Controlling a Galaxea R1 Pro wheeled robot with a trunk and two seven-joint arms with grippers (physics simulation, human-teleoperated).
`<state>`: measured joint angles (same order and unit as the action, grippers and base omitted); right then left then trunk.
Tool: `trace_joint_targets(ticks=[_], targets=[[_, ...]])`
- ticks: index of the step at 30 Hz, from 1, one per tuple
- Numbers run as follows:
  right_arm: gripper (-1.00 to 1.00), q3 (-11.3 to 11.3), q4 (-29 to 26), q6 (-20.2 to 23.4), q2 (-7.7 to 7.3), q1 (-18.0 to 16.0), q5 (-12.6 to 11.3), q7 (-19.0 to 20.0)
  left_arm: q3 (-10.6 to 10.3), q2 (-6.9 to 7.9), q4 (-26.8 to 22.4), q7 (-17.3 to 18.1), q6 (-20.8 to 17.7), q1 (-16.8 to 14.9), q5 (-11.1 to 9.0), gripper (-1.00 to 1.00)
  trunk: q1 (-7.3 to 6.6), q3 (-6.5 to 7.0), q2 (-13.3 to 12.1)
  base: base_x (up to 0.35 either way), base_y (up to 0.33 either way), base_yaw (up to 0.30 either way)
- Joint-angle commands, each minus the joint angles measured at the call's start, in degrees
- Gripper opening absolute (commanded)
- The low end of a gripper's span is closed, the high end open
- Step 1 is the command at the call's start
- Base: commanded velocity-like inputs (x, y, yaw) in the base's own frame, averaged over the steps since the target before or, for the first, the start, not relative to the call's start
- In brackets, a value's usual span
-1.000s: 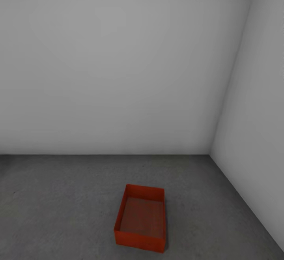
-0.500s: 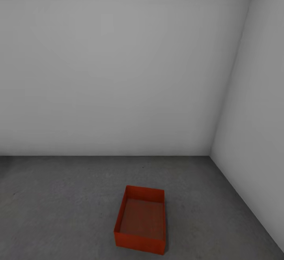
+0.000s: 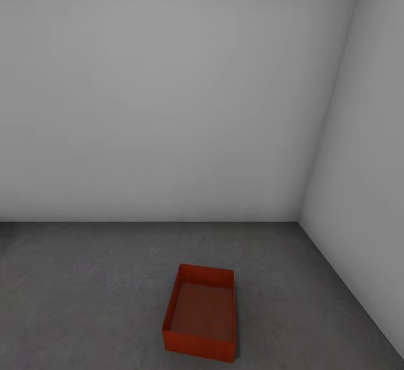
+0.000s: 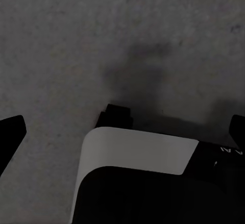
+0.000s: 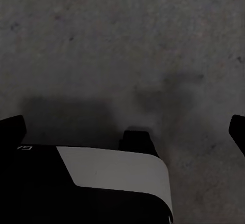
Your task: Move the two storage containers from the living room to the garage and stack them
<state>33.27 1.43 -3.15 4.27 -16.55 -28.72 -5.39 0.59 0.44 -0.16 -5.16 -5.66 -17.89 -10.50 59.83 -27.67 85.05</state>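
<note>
One orange-red storage container set open-side up on the dark grey concrete floor of the garage, low and just right of centre in the head view, near the corner of two plain white walls. Left gripper and right gripper spread wide over bare concrete, carrying nothing. Seemingly half done: second container left to fetch and stack.

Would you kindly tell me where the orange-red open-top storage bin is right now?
In the head view, the orange-red bin sits empty on the dark grey concrete floor, low and centre, nearer the right white wall.
</note>
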Motion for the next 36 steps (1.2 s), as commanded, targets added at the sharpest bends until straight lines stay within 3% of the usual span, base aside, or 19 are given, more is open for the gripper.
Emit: trace_joint_targets(ticks=[1,10,14,21,36], targets=[[1.00,0.48,0.15,-0.28,0.04,-0.06,-0.52,-0.06,0.03,0.03,-0.02,-0.12,-0.27,-0.03,-0.41,1.00,0.00,-0.06,0.03,0.000,0.000,0.000],[1.00,0.48,0.17,-0.33,-0.04,-0.06,-0.54,0.30,0.03,-0.09,-0.02,-0.11,-0.24,2.98,-0.39,1.00,0.00,-0.06,0.03,0.000,0.000,0.000],[1.00,0.48,0.21,-0.41,-0.25,1.53,-0.46,0.36,0.03,-0.02,-0.02,-0.11,-0.16,4.64,-0.29,1.00,0.00,-0.06,0.03,0.000,0.000,0.000],[1.00,0.48,0.24,-1.12,-0.53,3.98,-0.45,0.38,0.03,0.00,-0.02,-0.11,-0.14,5.12,-0.30,1.00,0.00,-0.06,0.03,0.000,0.000,0.000],[1.00,0.48,0.24,-1.31,-0.49,4.21,-0.55,0.02,0.03,-0.03,-0.02,-0.11,-0.14,5.15,-0.35,1.00,0.00,0.59,0.03,0.000,0.000,0.000]])
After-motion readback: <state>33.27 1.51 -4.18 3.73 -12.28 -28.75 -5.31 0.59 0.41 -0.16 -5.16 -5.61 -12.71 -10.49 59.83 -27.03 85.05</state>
